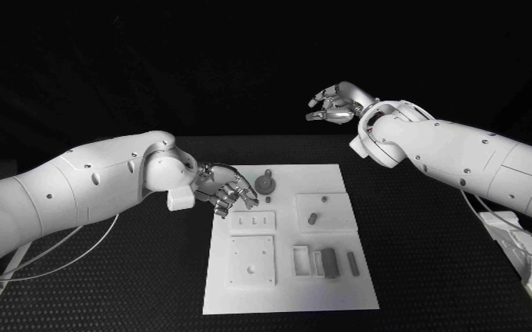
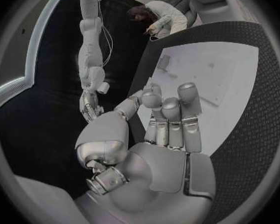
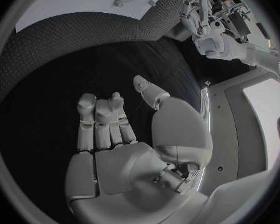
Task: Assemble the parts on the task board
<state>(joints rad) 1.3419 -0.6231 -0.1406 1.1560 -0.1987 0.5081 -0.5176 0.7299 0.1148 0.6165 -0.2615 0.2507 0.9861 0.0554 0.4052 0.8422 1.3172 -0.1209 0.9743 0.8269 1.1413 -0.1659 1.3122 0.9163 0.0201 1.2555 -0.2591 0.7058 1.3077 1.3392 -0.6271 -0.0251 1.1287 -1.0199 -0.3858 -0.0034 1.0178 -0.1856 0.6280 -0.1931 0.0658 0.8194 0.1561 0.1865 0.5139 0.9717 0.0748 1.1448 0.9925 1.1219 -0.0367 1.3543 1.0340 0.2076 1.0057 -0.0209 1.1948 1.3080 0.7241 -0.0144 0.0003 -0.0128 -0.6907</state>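
Observation:
The white task board (image 1: 290,286) lies in the middle of the black table. On it are a round grey part (image 1: 266,184) near its far edge, a small grey part (image 1: 313,218) on a raised white square (image 1: 333,207), and two grey bars (image 1: 328,261) beside a white block (image 1: 301,260). My left hand (image 1: 225,191) hovers at the board's far left corner, fingers pointing down and holding nothing; in the left wrist view the hand (image 2: 162,129) is stretched out over the board (image 2: 221,69). My right hand (image 1: 333,105) is raised beyond the table's far side, fingers (image 3: 102,119) spread and empty.
Two more white plates (image 1: 251,222) (image 1: 253,261) sit on the board's left half. Black table surface (image 1: 432,255) runs round the board on all sides. White cables (image 1: 67,255) hang under my left arm. Something pale (image 1: 512,240) lies at the table's right edge.

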